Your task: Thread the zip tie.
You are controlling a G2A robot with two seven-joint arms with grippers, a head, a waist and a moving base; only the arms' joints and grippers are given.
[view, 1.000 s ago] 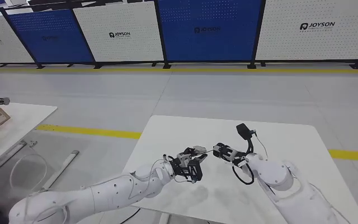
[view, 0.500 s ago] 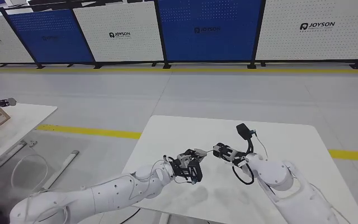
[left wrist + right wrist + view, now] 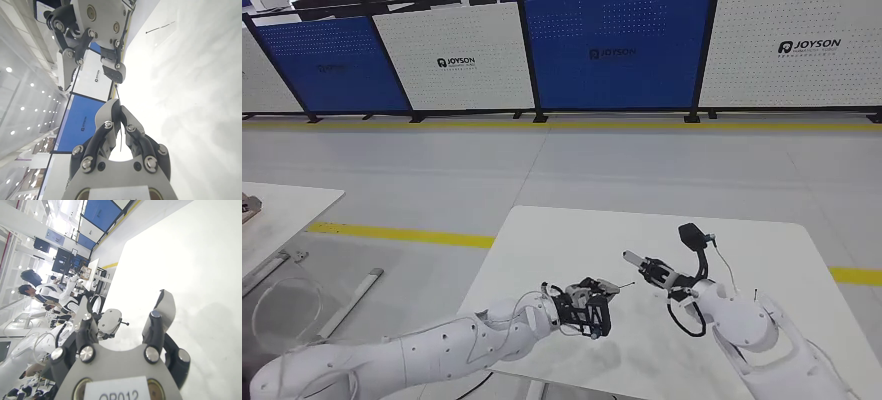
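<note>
white tabletop (image 3: 572,235) with rounded corners; grey floor (image 3: 542,160) crossed by a yellow line (image 3: 402,235); behind, a row of partitions (blue panel (image 3: 617,50) beside white panel (image 3: 457,60)); second white table (image 3: 282,215) at far left.

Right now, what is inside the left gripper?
A thin black zip tie, pinched in the shut left gripper; its ends stick out front and back. The stretch between the pads is covered.

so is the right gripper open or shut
Open: the right gripper has its jaws wide apart, nothing between them; the zip tie is pinched in the left gripper.
</note>
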